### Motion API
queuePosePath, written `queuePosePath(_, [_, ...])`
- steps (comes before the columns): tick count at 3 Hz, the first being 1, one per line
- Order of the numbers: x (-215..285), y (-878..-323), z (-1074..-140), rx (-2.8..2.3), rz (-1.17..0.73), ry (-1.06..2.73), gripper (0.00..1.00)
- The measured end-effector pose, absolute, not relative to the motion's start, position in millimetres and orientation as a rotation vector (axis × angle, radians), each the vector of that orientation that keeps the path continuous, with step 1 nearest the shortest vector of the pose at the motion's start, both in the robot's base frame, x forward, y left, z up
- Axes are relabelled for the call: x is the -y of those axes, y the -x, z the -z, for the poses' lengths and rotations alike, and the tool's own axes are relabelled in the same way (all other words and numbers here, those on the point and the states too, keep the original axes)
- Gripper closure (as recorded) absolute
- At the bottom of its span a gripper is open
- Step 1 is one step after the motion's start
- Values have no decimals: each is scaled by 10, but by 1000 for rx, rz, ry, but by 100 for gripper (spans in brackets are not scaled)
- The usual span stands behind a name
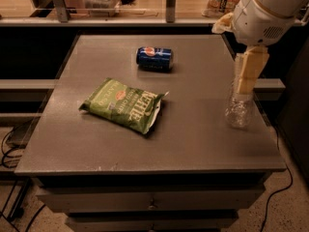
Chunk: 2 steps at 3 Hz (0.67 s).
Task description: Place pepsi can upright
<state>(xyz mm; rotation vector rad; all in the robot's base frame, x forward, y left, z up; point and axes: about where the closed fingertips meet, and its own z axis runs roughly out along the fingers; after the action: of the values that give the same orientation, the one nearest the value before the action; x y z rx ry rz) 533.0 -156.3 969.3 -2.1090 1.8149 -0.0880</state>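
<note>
Camera view gives me the small dark blue metal pepsi can lying on its side toward the far middle of the grey tabletop, beyond a crinkled green chip bag. My cream gripper hangs at the right edge over a clear plastic bottle, well apart from the can; open or closed, I cannot tell. Approach step, I judge: next, swing left and straddle the can's body

Single camera, set high, looking down and forward across grey bench from its front edge. Medium distance, whole top in frame. Hand hangs at frame's upper right, over clear plastic bottle near bench's right edge.
</note>
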Motion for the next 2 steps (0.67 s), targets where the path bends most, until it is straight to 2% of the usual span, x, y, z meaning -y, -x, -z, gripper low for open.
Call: queuePosePath(2, [1182,-5814,-9583,-1779,185,2182,0])
